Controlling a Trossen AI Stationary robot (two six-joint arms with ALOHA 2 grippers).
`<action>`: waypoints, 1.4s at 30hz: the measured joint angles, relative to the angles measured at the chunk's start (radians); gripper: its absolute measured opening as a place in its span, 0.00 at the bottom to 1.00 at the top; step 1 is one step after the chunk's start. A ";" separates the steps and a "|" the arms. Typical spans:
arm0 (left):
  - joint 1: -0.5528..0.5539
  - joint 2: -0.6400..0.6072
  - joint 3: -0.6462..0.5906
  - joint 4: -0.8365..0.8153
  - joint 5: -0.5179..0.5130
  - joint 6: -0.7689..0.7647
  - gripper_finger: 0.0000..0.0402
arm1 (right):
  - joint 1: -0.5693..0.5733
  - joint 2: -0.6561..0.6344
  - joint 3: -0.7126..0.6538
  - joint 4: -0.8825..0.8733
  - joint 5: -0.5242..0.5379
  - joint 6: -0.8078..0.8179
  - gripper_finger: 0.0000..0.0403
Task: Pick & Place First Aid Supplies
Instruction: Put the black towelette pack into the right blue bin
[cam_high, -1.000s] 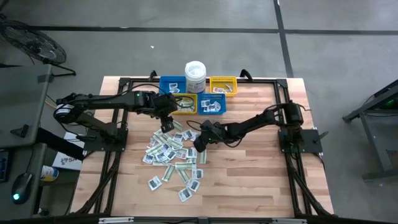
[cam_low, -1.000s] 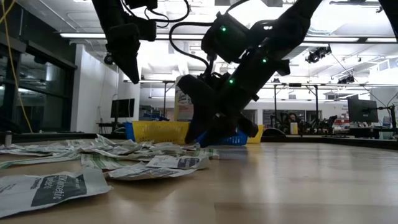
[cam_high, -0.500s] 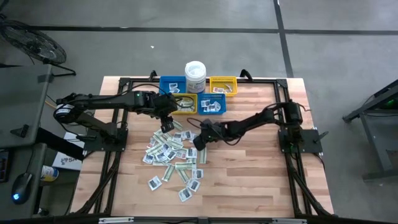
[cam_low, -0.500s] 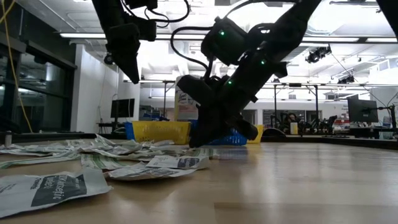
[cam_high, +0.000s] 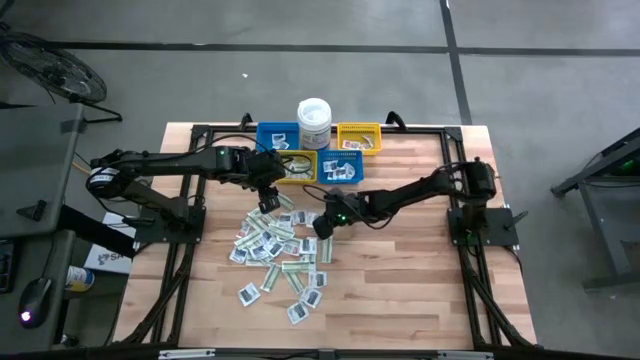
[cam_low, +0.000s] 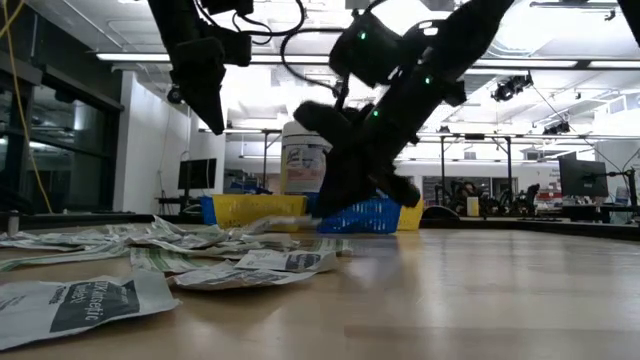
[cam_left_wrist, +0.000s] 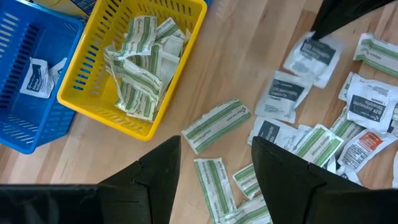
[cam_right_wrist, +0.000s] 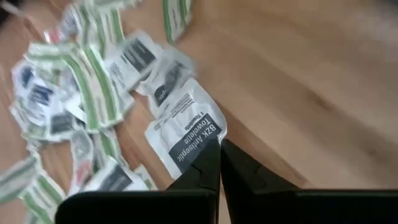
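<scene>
The first aid supplies (cam_high: 275, 250) lie in a loose pile of white squares and green-and-white strips at the table's middle. My right gripper (cam_high: 322, 229) is at the pile's right edge, shut on a white packet (cam_right_wrist: 186, 130) printed "BZK Antiseptic Towelette". My left gripper (cam_high: 268, 203) hangs open above the pile's far edge with nothing between its fingers (cam_left_wrist: 155, 180). Beyond it stand a yellow bin (cam_left_wrist: 137, 68) holding green strips and a blue bin (cam_left_wrist: 31, 81) holding a white packet. My right gripper pinches the white packet by one corner (cam_right_wrist: 206, 143) between its two fingertips. The fingers slant down from the table's right side. The packet sticks out flat ahead of the fingers, just over the other packets. Whether it is fully clear of them I cannot tell.
Two blue bins (cam_high: 278, 135) (cam_high: 343, 168), two yellow bins (cam_high: 297, 165) (cam_high: 360, 137) and a white lidded tub (cam_high: 314, 120) stand in a cluster at the table's far middle. Bare wood (cam_high: 400, 270) lies right of the pile and toward the near edge.
My right gripper has risen a little from the table at the pile's right edge and tipped slightly, bringing the white packet up with it. My left gripper has kept still.
</scene>
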 joint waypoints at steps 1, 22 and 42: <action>0.000 0.000 0.000 0.000 0.000 0.000 0.48 | 0.000 -0.016 0.000 -0.016 0.005 0.000 0.00; 0.000 0.000 0.000 0.007 0.000 -0.035 0.48 | -0.148 -0.369 0.001 -0.417 0.142 -0.208 0.00; 0.000 0.000 0.000 0.124 -0.003 -0.240 0.48 | -0.398 -0.330 0.001 -0.363 -0.051 -0.618 0.00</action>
